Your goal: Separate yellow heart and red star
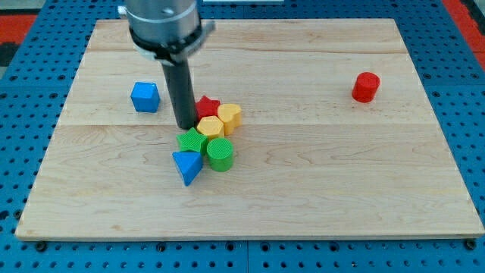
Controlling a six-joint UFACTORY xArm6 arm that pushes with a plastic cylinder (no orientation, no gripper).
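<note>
My tip (186, 126) rests on the board just left of a tight cluster of blocks. The red star (208, 105) sits at the cluster's top, right beside the rod. A yellow block (210, 127) touches the star from below, and a second yellow block (230, 116) lies to the star's right; the second of the two is the heart. Below them sit a green block (191, 141), a green cylinder (220, 154) and a blue triangle (187, 166).
A blue cube (145, 97) stands apart to the view's left of the rod. A red cylinder (365, 87) stands alone at the view's upper right. The wooden board (318, 189) lies on a blue pegboard.
</note>
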